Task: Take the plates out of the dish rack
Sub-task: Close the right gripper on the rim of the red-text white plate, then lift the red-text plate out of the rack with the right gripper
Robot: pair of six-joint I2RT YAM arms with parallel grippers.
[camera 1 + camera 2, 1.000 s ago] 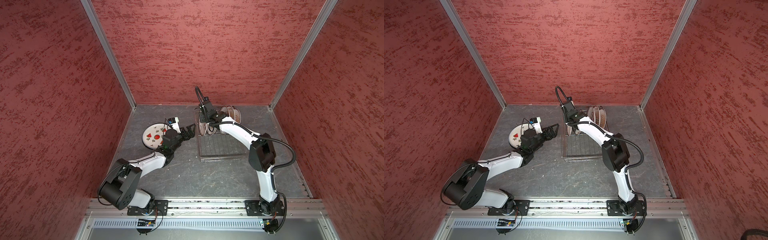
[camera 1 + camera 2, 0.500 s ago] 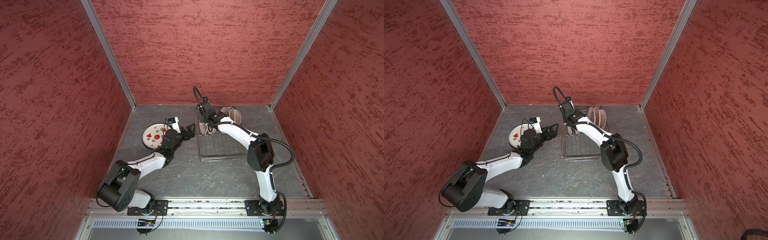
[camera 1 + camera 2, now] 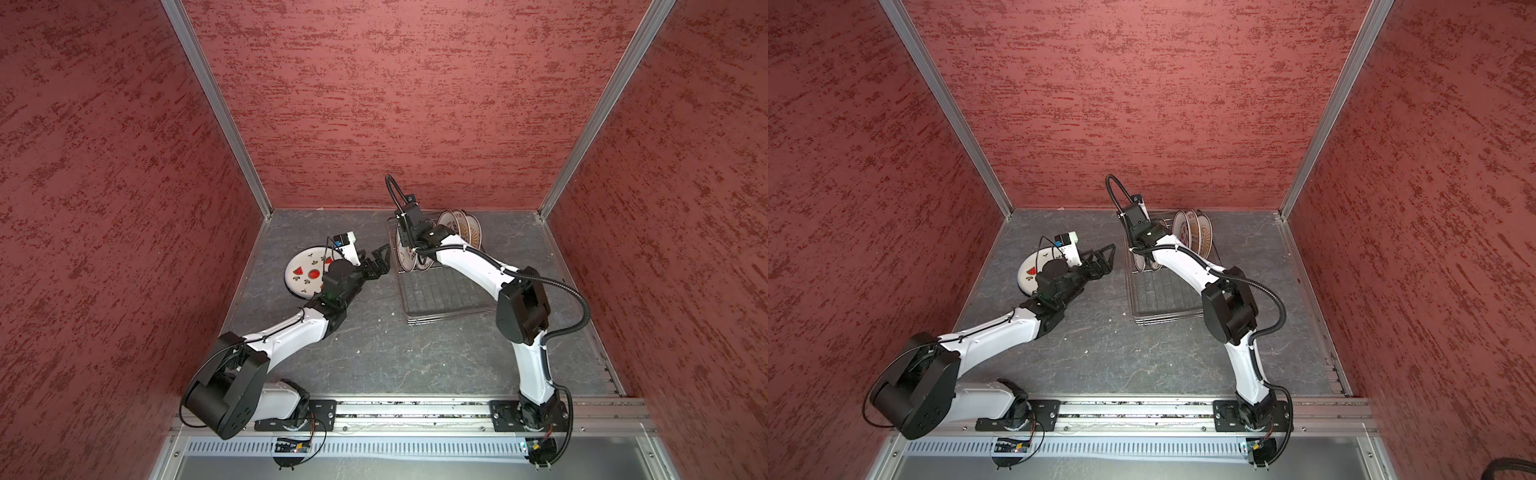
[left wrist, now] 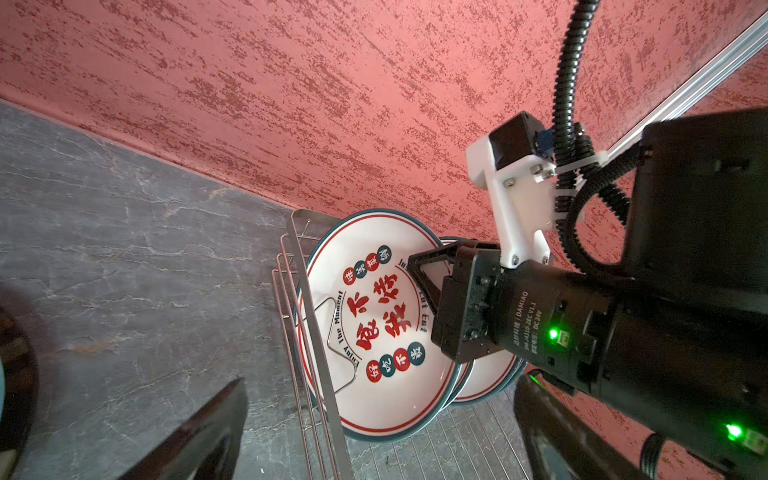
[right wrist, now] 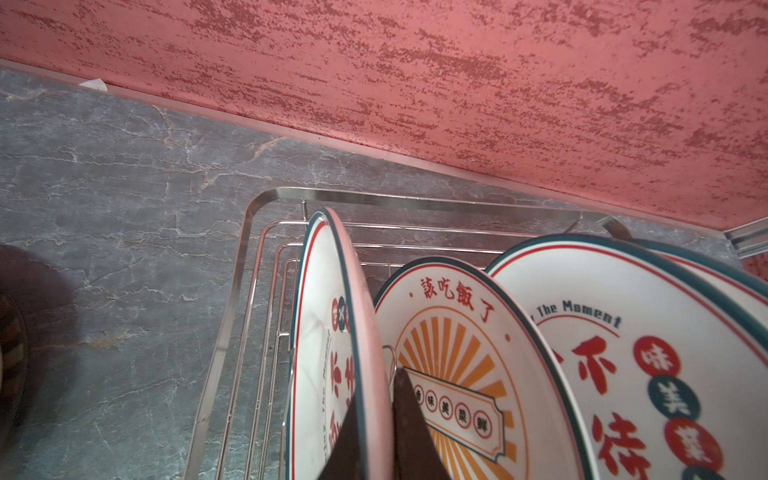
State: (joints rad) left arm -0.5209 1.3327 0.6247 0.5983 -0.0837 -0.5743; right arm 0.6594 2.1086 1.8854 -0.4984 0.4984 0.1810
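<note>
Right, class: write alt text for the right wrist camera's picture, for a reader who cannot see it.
The right gripper pinches the rim of the upright end plate in the silver dish rack. Beside it stand an orange-sunburst plate and a red-character plate; grey floor and a red wall lie behind.

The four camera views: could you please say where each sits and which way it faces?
Top views: high at the front, looking down on the dish rack and watermelon plate; left arm and right arm show.
Left wrist: beside the rack, facing the red-character plate; open left gripper's fingers at the edge.
Right wrist: above the rack, looking along the plates; right gripper shut on that plate's rim.
Shared: both wrist views show that plate.
</note>
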